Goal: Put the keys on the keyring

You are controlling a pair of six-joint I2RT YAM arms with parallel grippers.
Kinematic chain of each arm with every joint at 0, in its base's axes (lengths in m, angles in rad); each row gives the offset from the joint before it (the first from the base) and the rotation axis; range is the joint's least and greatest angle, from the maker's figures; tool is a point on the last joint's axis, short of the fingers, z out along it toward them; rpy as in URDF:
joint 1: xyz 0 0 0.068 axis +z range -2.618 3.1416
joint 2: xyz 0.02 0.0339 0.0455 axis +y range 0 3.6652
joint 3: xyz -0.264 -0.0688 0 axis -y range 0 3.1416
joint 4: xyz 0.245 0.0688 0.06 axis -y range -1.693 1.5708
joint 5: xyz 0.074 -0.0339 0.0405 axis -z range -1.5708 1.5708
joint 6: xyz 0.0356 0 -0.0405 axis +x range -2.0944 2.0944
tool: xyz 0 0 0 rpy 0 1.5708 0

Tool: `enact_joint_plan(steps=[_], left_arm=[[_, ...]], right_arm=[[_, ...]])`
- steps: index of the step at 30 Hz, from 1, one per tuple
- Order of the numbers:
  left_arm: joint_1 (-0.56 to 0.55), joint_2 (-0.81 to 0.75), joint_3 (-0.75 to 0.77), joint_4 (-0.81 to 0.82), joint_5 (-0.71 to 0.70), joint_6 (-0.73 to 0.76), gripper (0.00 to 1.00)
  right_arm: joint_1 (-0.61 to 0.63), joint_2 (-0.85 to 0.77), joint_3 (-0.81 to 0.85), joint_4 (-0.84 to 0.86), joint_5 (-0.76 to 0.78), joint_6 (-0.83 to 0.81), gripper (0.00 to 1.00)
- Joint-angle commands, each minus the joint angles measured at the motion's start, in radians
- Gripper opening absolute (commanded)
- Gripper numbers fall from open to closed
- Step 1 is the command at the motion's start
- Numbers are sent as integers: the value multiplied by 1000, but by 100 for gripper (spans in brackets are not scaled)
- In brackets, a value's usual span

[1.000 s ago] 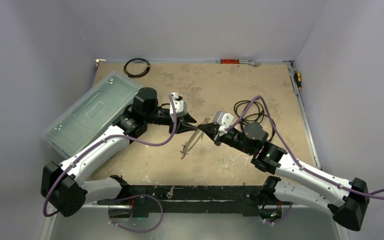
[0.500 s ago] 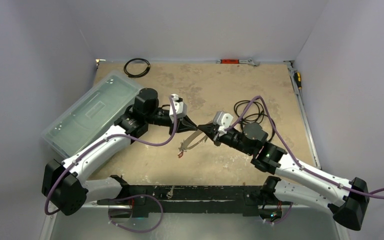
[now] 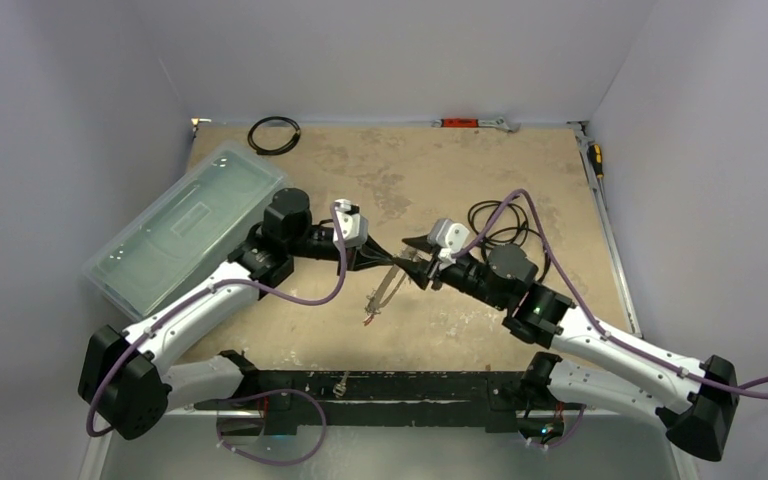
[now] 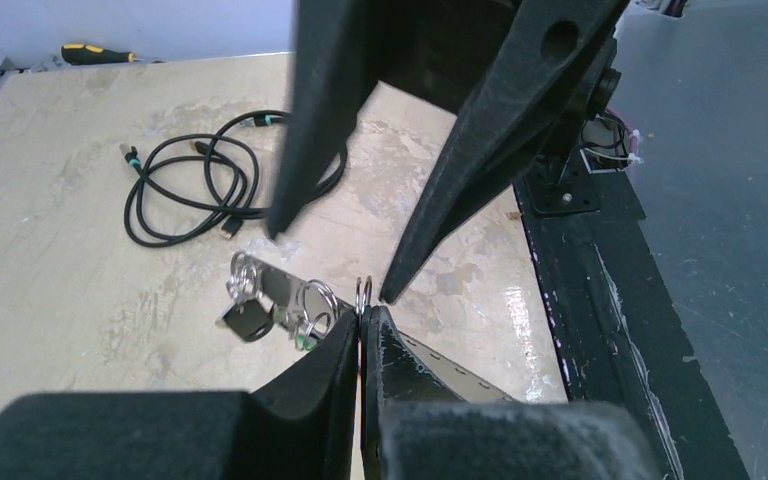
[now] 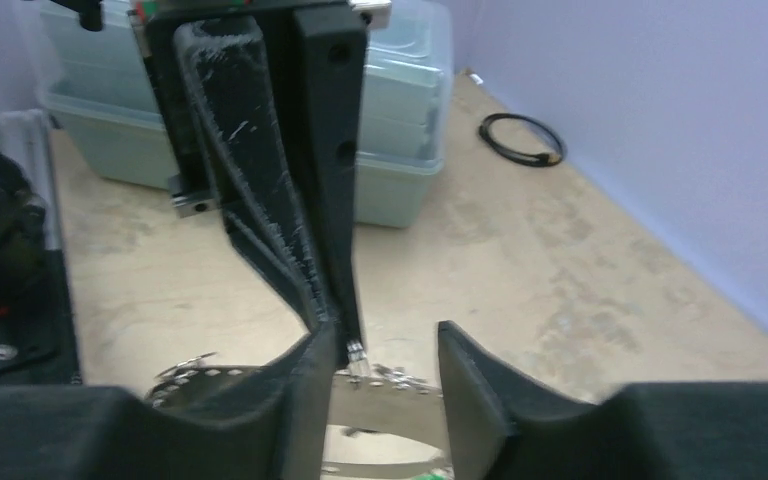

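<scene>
The keyring [image 3: 388, 284] is a thin silvery hoop hanging off the table between my two arms. My left gripper [image 3: 397, 259] is shut on its upper band, and a small split ring [image 4: 363, 291] sticks out of the pinched tips [image 4: 362, 316]. The keys hang from the hoop: a black tag [image 4: 247, 320], a green one [image 4: 303, 342] and a red one [image 3: 366, 320] at the low end. My right gripper [image 3: 413, 257] stands open around the left fingertips, its own fingers [image 5: 315, 360] apart and holding nothing. The hoop's band [image 5: 400, 402] runs below them.
A clear plastic bin [image 3: 185, 225] lies at the left. A black coiled cable ring [image 3: 273, 133] sits at the back left and a loose black cable [image 3: 495, 222] behind the right arm. A wrench [image 3: 472, 123] and a screwdriver [image 3: 595, 160] lie along the far edges.
My right gripper has opened and let go of the keyring. The left gripper has shut on it and shifted slightly left; the hoop now hangs from the left.
</scene>
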Motion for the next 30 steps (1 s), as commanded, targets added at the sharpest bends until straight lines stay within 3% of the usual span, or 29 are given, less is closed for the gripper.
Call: enact_joint_plan(steps=[1, 5, 30], left_arm=[[-8, -57, -22, 88, -14, -9, 0], [-7, -87, -35, 100, -32, -3, 0], [-9, -155, -47, 146, -20, -23, 0]], right_arm=[[3, -45, 65, 48, 71, 13, 54], [2, -84, 15, 39, 91, 3, 56], [-48, -67, -55, 111, -86, 55, 32]])
